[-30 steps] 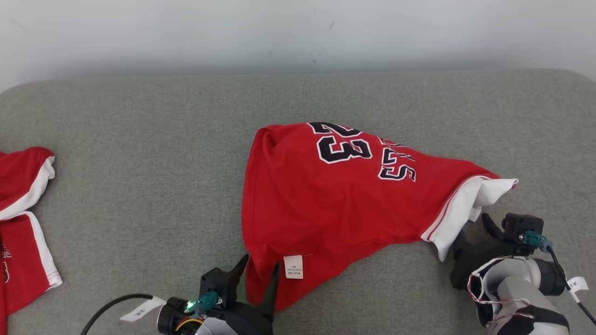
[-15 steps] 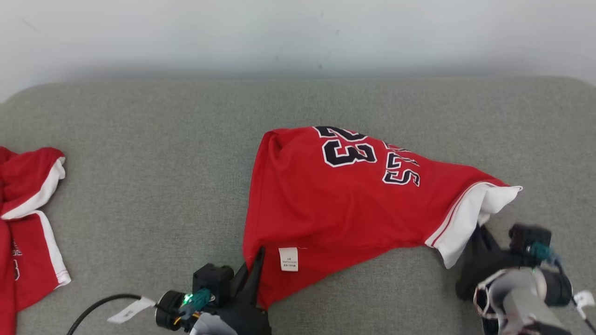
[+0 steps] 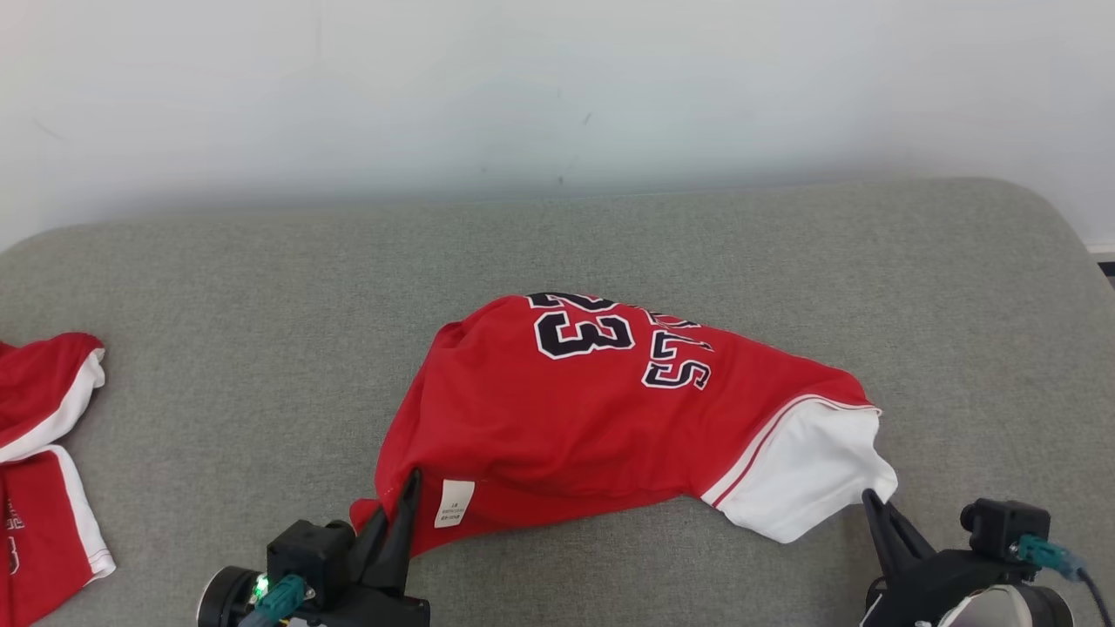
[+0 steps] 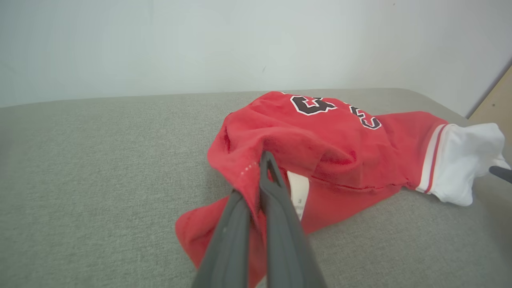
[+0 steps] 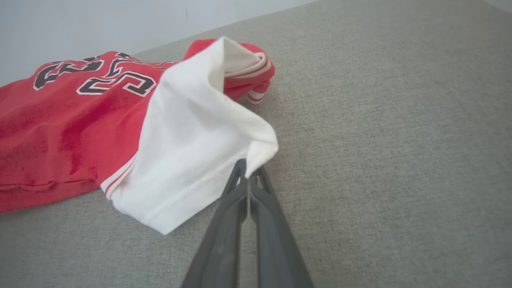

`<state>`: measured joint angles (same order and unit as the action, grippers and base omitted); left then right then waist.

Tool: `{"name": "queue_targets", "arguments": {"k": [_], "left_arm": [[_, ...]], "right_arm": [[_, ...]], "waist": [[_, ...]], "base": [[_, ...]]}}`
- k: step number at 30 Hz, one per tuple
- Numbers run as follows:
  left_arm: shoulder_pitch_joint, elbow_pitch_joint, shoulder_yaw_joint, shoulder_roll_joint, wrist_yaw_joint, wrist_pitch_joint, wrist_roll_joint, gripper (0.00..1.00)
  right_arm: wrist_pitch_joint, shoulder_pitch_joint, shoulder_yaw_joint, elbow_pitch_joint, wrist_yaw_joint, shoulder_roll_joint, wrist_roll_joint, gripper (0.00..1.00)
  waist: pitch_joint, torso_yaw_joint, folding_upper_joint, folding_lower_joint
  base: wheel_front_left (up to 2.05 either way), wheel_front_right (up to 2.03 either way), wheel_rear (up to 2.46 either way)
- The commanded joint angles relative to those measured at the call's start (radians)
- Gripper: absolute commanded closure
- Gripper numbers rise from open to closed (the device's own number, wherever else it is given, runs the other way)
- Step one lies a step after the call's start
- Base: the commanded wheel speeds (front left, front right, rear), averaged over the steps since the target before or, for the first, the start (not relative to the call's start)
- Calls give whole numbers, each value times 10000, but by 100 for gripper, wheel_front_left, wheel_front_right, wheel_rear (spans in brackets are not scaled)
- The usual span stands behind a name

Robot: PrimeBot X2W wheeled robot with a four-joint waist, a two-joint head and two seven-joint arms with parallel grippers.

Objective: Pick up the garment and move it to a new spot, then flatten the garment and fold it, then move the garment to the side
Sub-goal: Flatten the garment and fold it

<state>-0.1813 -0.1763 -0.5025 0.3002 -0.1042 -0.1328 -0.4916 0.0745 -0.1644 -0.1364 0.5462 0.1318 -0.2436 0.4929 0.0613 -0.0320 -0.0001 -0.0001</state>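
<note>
End effectors have just closed: left end effector (image 3: 408, 498) pinches the red hem of the shirt (image 3: 557, 409), right end effector (image 3: 871, 509) its white sleeve; you can lift.

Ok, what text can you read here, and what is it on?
"23": black digits, sideways in the head view, on the red jersey.
The black letters beside them: partly folded under, not readable whole.
The white label on the jersey: print too small.
Print on the second red garment: cut off, unreadable.
</note>
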Motion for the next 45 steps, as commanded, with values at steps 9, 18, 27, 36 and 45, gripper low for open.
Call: {"name": "queue_targets", "arguments": {"k": [9, 18, 27, 36, 45], "left_arm": [[-1365, 673, -360, 741, 816, 1363, 203, 100], [-2912, -302, -402, 513, 1333, 1499, 134, 100], [-1391, -1720, -571, 11, 1158, 711, -338, 100], [-106, -2208, -633, -55, 1033, 151, -592, 100], [-233, -2231, -565, -269, 747, -138, -611, 0]], "right_arm": [[-2447, -6, 186, -3518, -23, -50, 1307, 100], [-2873, -1140, 694, -3470, -23, 4, 1017, 100], [-2497, 497, 1473, -2180, -23, 382, 995, 100], [-2267, 1641, 2264, -1785, -23, 623, 941, 100], [-2252, 1490, 2269, -1990, -23, 808, 675, 71]], "waist": [[109, 135, 1, 1], [387, 244, 1, 1], [288, 342, 1, 1], [-21, 377, 1, 1], [-101, 520, 1, 1]], "base": [[0, 0, 0], [0, 0, 0], [0, 0, 0], [0, 0, 0], [0, 0, 0]]}}
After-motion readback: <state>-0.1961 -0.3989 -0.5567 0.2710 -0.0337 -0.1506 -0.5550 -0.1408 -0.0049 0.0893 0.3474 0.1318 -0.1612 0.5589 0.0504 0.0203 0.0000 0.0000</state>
